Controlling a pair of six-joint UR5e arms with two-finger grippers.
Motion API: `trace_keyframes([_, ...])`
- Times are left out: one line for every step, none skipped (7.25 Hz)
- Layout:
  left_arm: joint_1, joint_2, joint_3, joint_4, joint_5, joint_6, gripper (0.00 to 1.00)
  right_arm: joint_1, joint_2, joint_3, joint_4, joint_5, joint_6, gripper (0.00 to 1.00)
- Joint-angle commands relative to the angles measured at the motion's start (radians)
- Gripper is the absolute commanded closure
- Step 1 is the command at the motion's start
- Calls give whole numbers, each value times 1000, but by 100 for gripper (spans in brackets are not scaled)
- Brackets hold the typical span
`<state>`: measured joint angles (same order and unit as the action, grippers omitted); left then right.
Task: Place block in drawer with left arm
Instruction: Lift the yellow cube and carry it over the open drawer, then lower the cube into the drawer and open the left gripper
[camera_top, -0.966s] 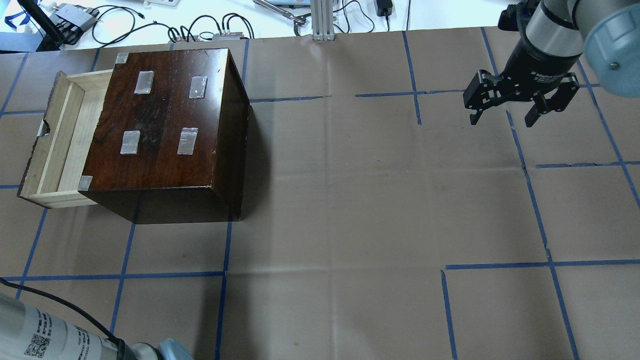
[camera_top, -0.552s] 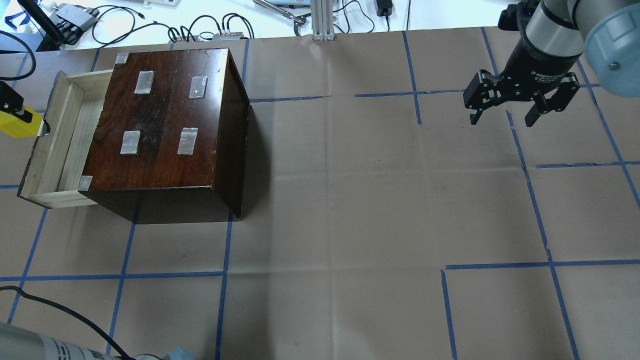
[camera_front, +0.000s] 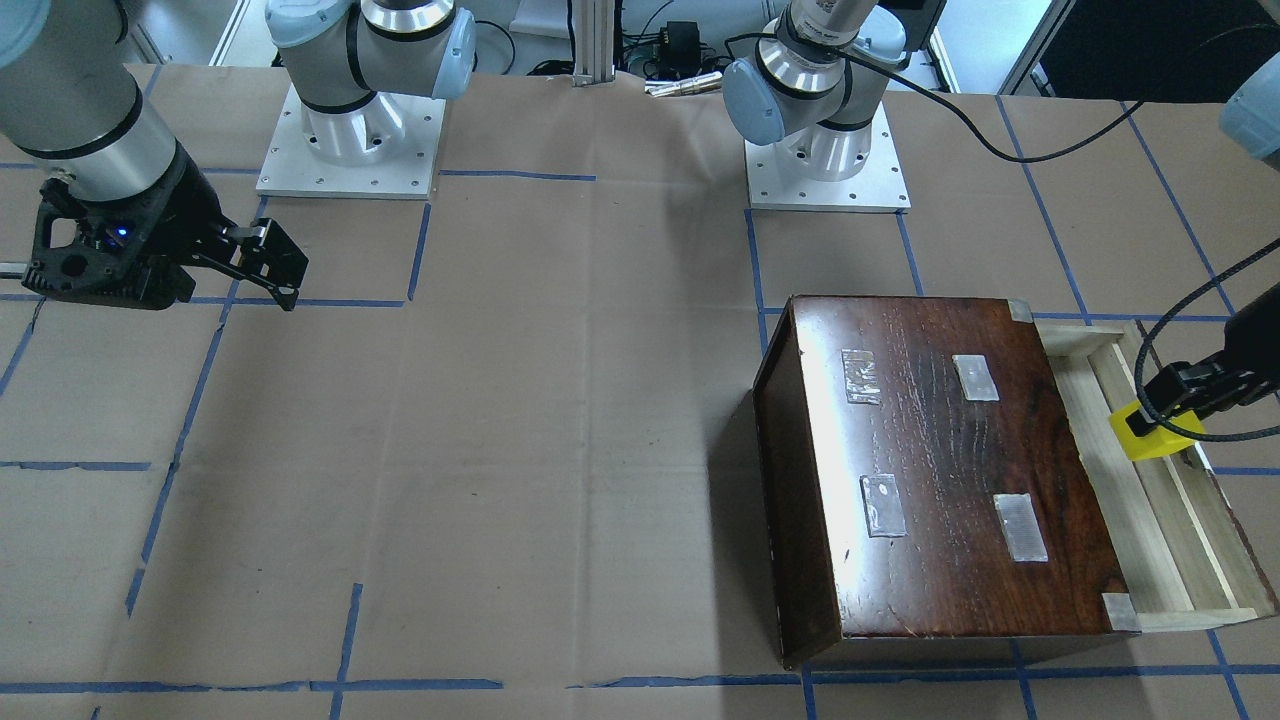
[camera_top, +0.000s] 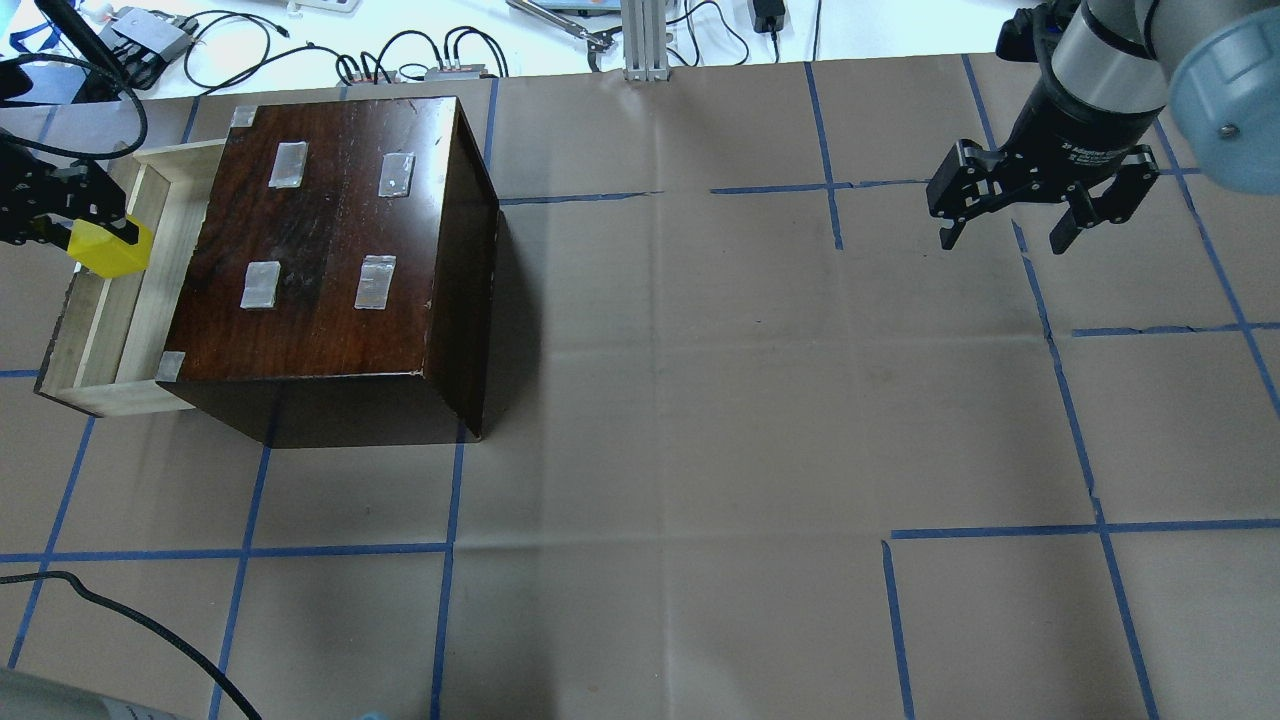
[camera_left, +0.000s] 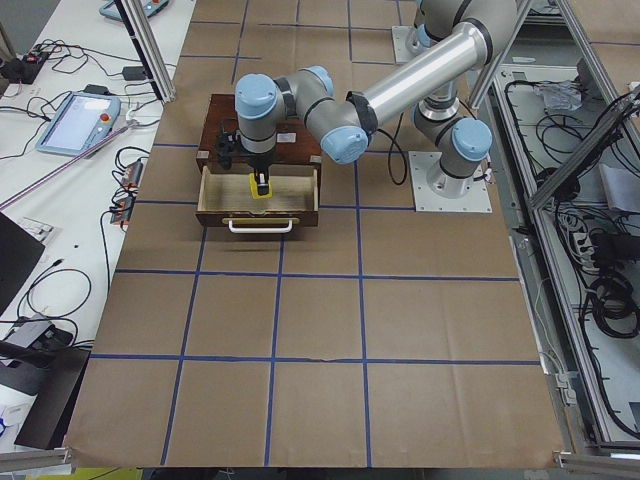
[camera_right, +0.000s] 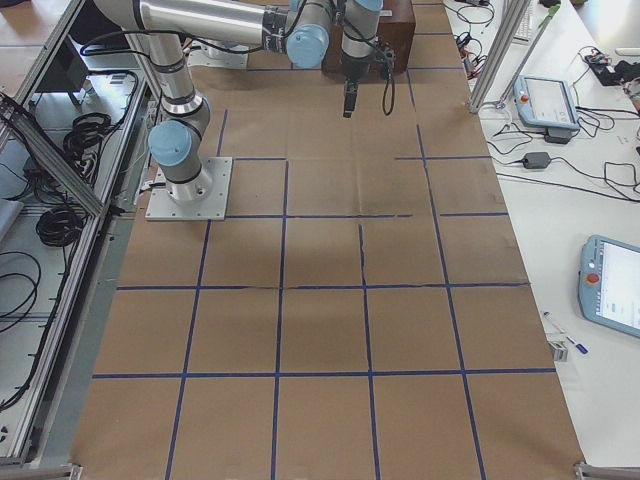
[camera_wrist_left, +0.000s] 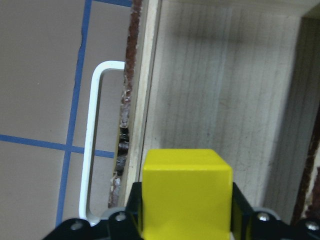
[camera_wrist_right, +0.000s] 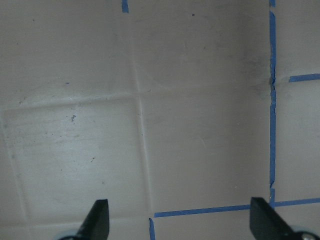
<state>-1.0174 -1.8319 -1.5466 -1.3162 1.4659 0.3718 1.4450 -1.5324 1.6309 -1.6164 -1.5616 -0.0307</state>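
The block (camera_wrist_left: 187, 175) runs off the left wrist view's bottom edge, and the left gripper (camera_wrist_left: 186, 215) shows on both sides of it. The left arm (camera_top: 40, 190) is cut by the overhead view's left edge (the front view crops it too). The drawer's (camera_top: 120, 330) rear lies hidden under the cabinet (camera_top: 330, 240). Only the tips of the right gripper (camera_wrist_right: 180, 220) show in its wrist view.

Overhead camera looks forward and down from behind the robot (camera_front: 825, 90); the front one faces back, steeply. Both share the cabinet (camera_top: 330, 240). End cameras sit far off. Left wrist camera hangs close over the drawer (camera_wrist_left: 220, 90), right over table (camera_wrist_right: 175, 75).
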Motion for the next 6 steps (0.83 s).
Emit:
trace_keyframes([-18,-6,-35,2,2,-4,65,0,0,0,0,0,0,0])
trace_keyframes([-18,-12,-36,2,2,-1,64,0,0,1,0,0,0,0])
trace_keyframes([-20,-23,-40,2,2,1,35,0,0,1,1,0,0,0])
trace_keyframes([-20,-21,-35,2,2,1,1,0,0,1,0,0,0,0])
trace_keyframes([-20,-14,-26,2,4,1,1,0,0,1,0,0,0,0])
trace_keyframes([-20,6,-12,0,2,1,1,0,0,1,0,0,0,0])
